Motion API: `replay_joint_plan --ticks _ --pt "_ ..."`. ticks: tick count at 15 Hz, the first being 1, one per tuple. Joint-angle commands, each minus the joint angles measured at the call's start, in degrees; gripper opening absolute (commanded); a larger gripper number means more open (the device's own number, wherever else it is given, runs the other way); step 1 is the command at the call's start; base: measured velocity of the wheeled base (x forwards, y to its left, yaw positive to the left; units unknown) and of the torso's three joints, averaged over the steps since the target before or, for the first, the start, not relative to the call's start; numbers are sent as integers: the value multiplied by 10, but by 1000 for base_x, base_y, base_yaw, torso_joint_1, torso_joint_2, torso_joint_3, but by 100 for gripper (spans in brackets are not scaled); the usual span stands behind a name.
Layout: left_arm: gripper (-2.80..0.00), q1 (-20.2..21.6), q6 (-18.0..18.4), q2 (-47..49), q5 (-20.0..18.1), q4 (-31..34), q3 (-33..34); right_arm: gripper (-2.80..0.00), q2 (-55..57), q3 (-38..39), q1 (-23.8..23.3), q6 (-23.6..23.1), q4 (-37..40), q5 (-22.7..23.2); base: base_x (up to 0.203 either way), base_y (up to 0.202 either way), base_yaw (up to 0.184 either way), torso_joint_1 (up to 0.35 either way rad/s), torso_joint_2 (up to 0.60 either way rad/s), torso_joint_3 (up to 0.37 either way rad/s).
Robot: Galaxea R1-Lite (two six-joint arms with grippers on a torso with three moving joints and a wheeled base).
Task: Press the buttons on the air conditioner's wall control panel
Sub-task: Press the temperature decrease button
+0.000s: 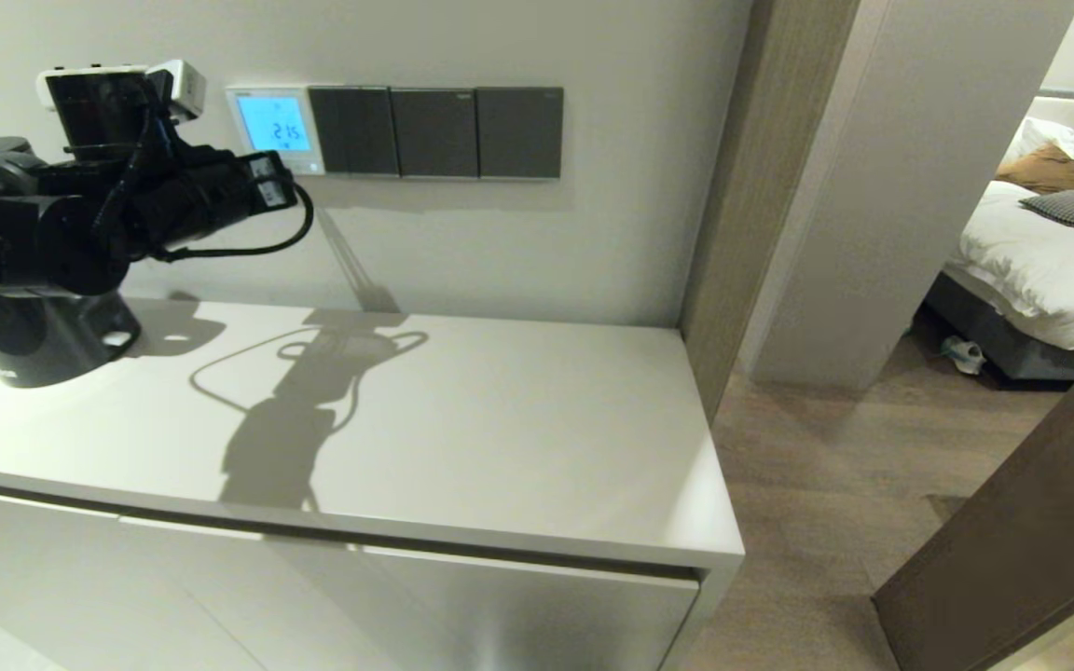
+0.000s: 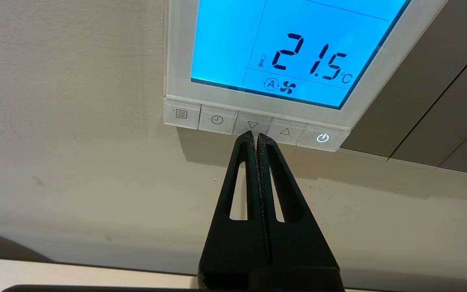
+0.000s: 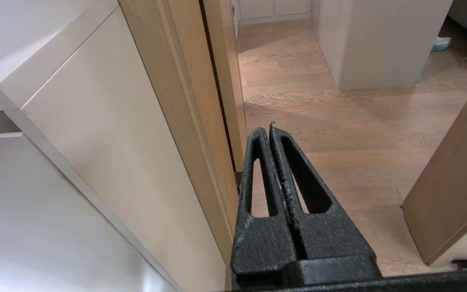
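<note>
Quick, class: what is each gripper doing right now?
Left gripper: shut, empty, tips at the down button.
Right gripper: shut, empty, parked.

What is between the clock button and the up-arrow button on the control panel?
The down-arrow button lies between the clock button and the up-arrow button. The left wrist view shows it, with the shut left gripper at its edge.

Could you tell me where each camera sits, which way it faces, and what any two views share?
Head view: on the head, looking forward and down at the white cabinet top and control panel; left arm shows.
Left wrist view: behind the left gripper, shut, tips at the down-arrow button.
Right wrist view: behind the right gripper, shut, facing the wooden floor.
Shared: head and left wrist views both show the panel reading 21.5.
</note>
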Motion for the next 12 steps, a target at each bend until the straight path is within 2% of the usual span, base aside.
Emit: replay_joint_plan --ticks 1,6,12 --pt "-280 0 -1 -3 0 -2 7 -280 1 1 0 0 0 0 0 0 0 0 0 0" --pt "-280 0 0 -72 0 -7 60 -280 1 1 0 0 0 0 0 0 0 0 0 0" --pt "-280 0 9 -266 3 -12 213 -280 1 1 0 0 0 0 0 0 0 0 0 0"
